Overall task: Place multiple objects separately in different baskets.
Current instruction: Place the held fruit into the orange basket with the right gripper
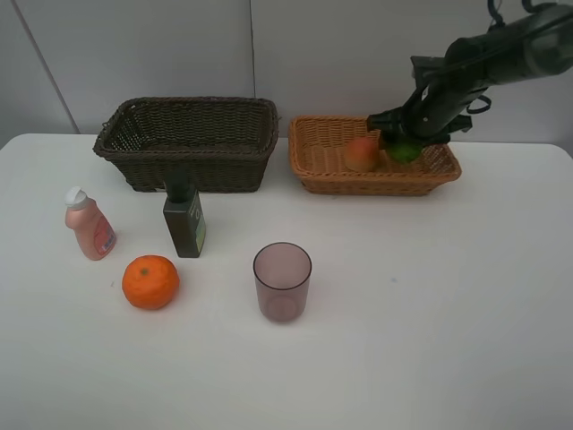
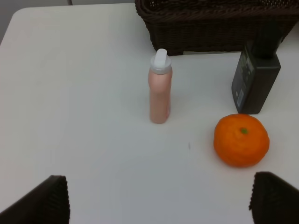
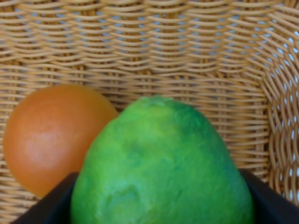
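My right gripper point(image 1: 403, 139) reaches into the light tan basket point(image 1: 376, 184) and is shut on the green lime-like fruit point(image 3: 161, 168), low over the basket floor. The red-orange peach-like fruit point(image 3: 53, 135) lies in the same basket, right beside the lime point(image 1: 405, 150). On the table stand the pink white-capped bottle point(image 2: 160, 88), the dark green black-capped bottle point(image 2: 256, 77), the orange point(image 2: 241, 140) and the purplish cup point(image 1: 282, 281). My left gripper point(image 2: 159, 200) is open, short of the bottles and orange, holding nothing. The dark brown basket point(image 1: 183, 107) shows nothing inside.
The two baskets stand side by side along the back of the white table point(image 1: 430, 313), near the wall. The dark bottle point(image 1: 184, 218) stands just in front of the dark basket. My right arm point(image 1: 501, 49) comes in from the upper right.
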`<state>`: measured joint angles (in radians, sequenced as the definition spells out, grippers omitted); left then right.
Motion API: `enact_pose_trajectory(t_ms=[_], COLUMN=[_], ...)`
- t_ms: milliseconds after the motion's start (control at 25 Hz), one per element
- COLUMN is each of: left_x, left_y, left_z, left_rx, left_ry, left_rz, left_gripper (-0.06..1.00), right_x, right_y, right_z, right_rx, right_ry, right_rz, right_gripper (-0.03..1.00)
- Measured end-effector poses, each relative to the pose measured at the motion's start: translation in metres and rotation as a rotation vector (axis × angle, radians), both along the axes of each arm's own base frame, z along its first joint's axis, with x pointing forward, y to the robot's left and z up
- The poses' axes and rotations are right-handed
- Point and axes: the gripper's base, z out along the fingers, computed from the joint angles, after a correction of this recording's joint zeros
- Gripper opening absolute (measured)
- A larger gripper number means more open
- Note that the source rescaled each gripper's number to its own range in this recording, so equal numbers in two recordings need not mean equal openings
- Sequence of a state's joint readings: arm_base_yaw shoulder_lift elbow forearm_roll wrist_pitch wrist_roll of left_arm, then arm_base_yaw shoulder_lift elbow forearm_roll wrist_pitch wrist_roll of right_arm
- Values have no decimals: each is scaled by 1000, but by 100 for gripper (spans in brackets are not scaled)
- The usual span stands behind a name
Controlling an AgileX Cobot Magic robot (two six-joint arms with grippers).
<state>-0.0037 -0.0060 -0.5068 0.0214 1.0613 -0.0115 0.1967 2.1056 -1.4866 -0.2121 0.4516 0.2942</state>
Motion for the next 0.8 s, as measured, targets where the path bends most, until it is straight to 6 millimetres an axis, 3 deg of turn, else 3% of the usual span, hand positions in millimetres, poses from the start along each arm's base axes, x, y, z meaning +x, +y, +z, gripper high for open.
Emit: enact_pose_trajectory(t_ms=[240,400,440,600,680,800], left_x=[0,0,0,0,0,0], left_y=[0,0,0,0,0,0], left_z=[0,0,0,0,0,0], left_rx=[0,0,0,0,0,0], left_ry=[0,0,0,0,0,0], left_rz=[0,0,0,0,0,0], left_gripper=[100,100,100,100,100,100], right_x=[2,2,2,2,2,2], right_y=[1,1,1,1,1,0], right_z=[-20,-23,-23,-23,-23,-19], right_rx=[-6,-8,-8,-7,-7,-6], right_ry=[37,44,43,41,41,34], right_rz=[1,1,1,2,2,1], right_gripper=[7,7,11,77,91,97])
